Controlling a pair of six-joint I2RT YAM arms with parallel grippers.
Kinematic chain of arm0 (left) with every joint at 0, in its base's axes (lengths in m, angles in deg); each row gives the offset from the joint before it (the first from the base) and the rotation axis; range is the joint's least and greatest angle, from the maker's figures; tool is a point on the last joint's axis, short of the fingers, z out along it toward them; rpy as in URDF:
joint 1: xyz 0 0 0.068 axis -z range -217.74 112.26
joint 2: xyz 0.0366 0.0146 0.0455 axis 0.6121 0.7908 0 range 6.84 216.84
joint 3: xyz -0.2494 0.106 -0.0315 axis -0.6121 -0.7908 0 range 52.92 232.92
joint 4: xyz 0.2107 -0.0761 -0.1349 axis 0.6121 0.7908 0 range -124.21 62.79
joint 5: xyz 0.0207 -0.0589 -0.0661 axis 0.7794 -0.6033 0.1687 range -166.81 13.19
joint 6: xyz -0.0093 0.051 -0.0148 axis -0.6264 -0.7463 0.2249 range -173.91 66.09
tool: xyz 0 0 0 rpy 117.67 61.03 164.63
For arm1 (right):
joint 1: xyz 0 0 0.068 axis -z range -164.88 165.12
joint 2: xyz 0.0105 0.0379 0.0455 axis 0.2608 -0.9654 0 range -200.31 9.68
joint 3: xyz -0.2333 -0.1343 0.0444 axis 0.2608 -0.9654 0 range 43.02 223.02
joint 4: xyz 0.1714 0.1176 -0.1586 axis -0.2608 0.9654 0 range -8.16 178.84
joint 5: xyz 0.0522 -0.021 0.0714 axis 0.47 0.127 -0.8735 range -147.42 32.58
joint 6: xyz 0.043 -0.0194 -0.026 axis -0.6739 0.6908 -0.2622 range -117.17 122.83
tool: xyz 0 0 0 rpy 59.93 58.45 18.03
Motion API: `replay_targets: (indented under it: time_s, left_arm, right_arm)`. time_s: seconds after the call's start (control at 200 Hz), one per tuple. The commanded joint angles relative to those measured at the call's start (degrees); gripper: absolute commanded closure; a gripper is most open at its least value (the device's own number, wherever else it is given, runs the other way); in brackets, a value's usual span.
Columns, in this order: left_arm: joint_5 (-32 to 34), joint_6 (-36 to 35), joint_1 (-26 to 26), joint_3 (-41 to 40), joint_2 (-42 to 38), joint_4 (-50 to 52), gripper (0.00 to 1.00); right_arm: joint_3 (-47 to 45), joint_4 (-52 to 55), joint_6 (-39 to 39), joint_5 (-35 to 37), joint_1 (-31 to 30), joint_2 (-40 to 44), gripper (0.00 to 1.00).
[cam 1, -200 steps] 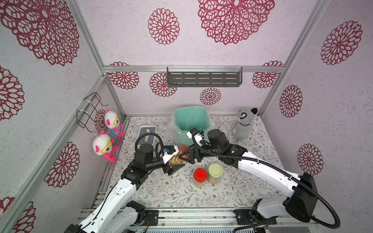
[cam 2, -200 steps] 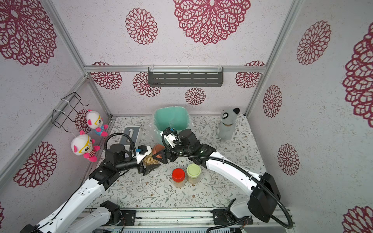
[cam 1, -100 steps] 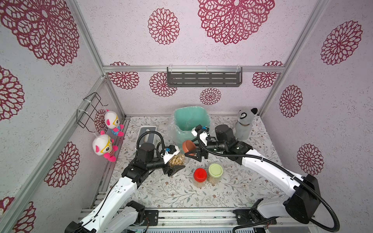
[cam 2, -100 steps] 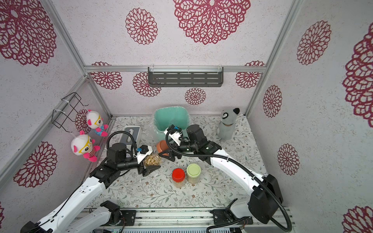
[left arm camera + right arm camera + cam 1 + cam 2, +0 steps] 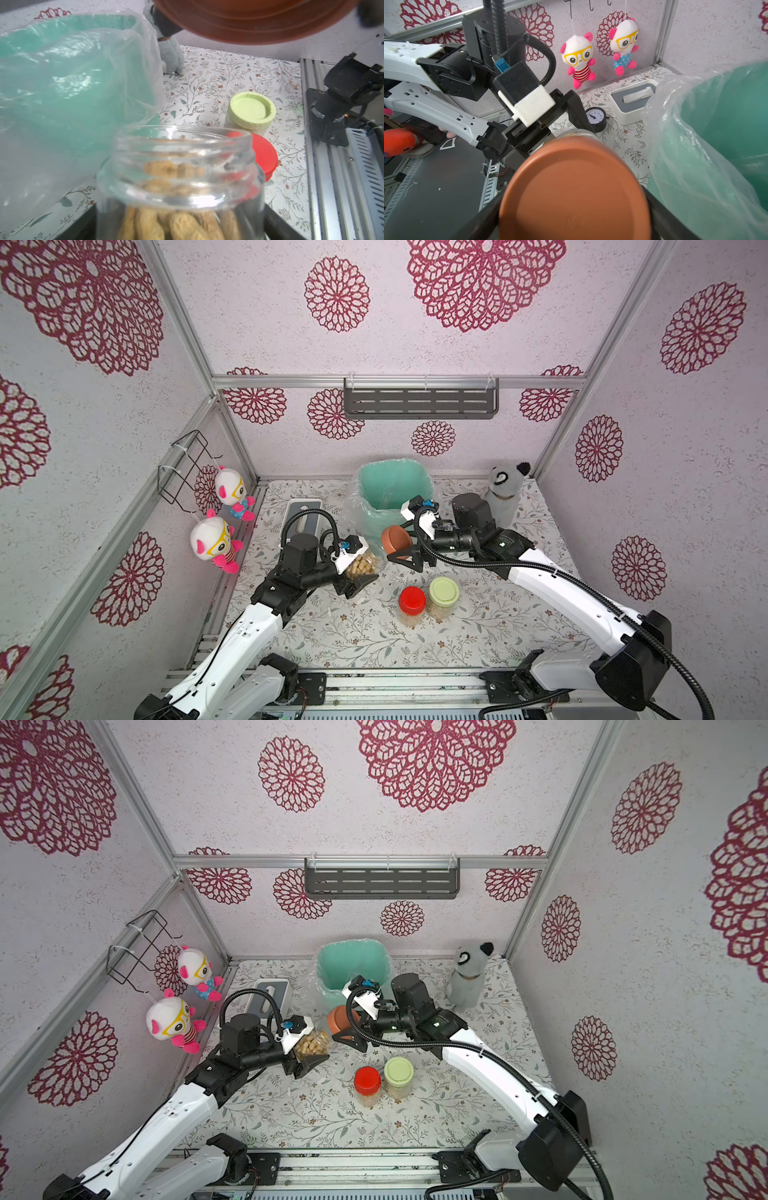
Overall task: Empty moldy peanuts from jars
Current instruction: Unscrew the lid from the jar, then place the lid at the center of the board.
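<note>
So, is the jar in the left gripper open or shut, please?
Open: the jar has a bare mouth; the right gripper holds the brown lid apart.

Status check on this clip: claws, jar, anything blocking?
Left claw shut on open peanut jar. Right claw shut on brown lid, clear of jar. Red-lidded jar, green-lidded jar capped on table. Lid hangs near bin front.

A floral-patterned tabletop (image 5: 332, 635) holds a mint-green bin (image 5: 386, 489) lined with clear plastic at the back centre, a grey plush animal (image 5: 503, 497) at the back right and a white tissue box (image 5: 307, 514) at the back left. A small black clock (image 5: 596, 119) stands near the box. Toward the front, a red-lidded jar (image 5: 412, 600) and a pale-green-lidded jar (image 5: 444, 592) stand upright, just beside each other.
</note>
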Motion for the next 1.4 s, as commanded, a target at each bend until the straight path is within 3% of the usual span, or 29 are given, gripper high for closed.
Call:
replay_targets:
  time_s: [0.0, 0.235, 0.39, 0.62, 0.941, 1.391]
  left_arm:
    - [2.41, 0.99, -1.4, 1.71, -1.25, -7.58, 1.0]
    - [6.91, 3.78, -5.28, 2.43, -2.15, -8.44, 1.0]
    - [7.6, 5.61, -9.12, 1.49, -4.13, -9.37, 1.0]
    - [10.1, 7.69, -14.81, 0.49, -5.74, -9.37, 1.0]
    - [21.28, 14.62, -21.41, -4.35, -7.44, -17.91, 1.0]
    - [26.99, 15.71, -23.78, -8.97, -9.52, -22.51, 1.0]
  right_arm:
    - [0.28, 2.4, 2.52, 5.13, -2.26, 3.34, 0.38]
    - [1.11, 5.48, 4.02, 9.33, -7.31, 2.99, 0.86]
    - [4.52, 10.92, 7.08, 12.92, -10.78, -0.09, 1.0]
    - [7.93, 15.55, 11.23, 18.92, -16.79, -6.9, 1.0]
    - [11.66, 15.56, 11.21, 27.14, -24.39, -19.64, 1.0]
    - [13.15, 10.14, 3.05, 34.93, -26.16, -31.87, 1.0]
